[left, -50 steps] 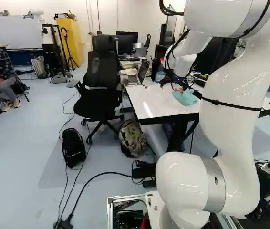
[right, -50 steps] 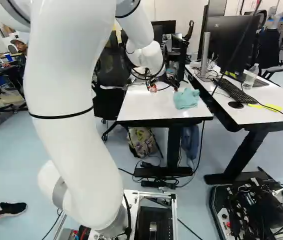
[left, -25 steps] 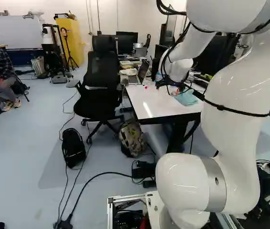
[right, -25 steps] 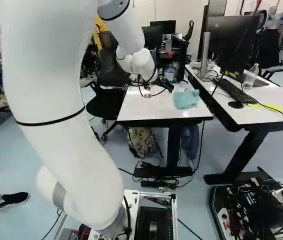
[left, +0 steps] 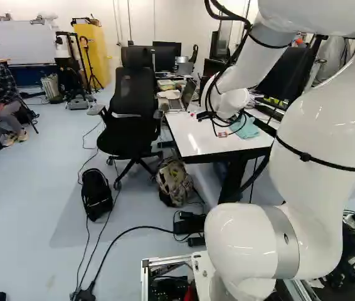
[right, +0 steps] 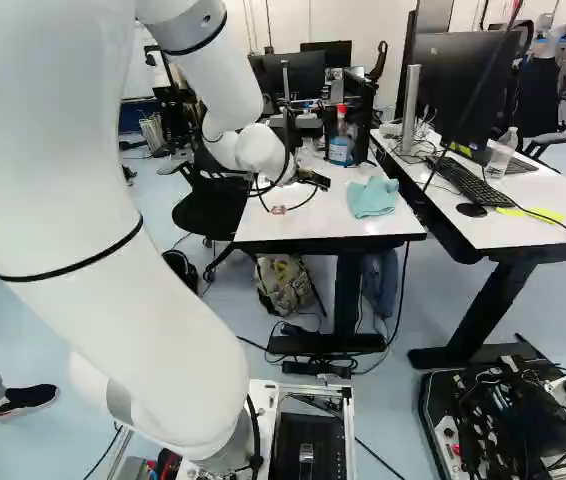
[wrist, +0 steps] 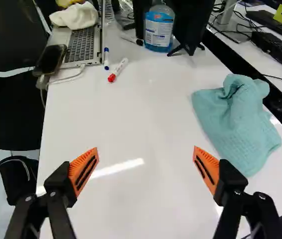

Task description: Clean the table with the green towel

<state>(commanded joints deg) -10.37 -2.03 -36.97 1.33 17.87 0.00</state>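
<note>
Green towel (wrist: 243, 122), one, bunched up on the white table (wrist: 131, 114), ahead of and beside the right finger of the gripper (right: 279, 209); not touched. Two fingers, orange pads (wrist: 83, 169), spread wide, released, nothing between them but a view of bare tabletop. Towel's long axis runs roughly near to far, slanted about like the table edge beside it; near end flatter, far end folded into a raised lump, one corner pointing sideways toward the table's middle. Tabletop glossy, with one bright light streak. Farther along it: three markers (wrist: 117, 70), one with a red end, one blue, one black; one phone (wrist: 51, 59); one open laptop (wrist: 81, 47) with one white cloth (wrist: 76, 16) on it; one bottle (wrist: 158, 30) of blue liquid. Adjoining desk (right: 553, 200) at the right of the right base view has one mouse (right: 471, 210), one keyboard (right: 458, 180), one large monitor (right: 458, 95). Room, left base view: pale blue floor (left: 33, 219), one black bag (left: 96, 194), one camouflage backpack (left: 174, 182), one black office chair (left: 130, 141) beside the table, then one yellow cabinet (left: 99, 50) and one whiteboard (left: 21, 41) far back.
</note>
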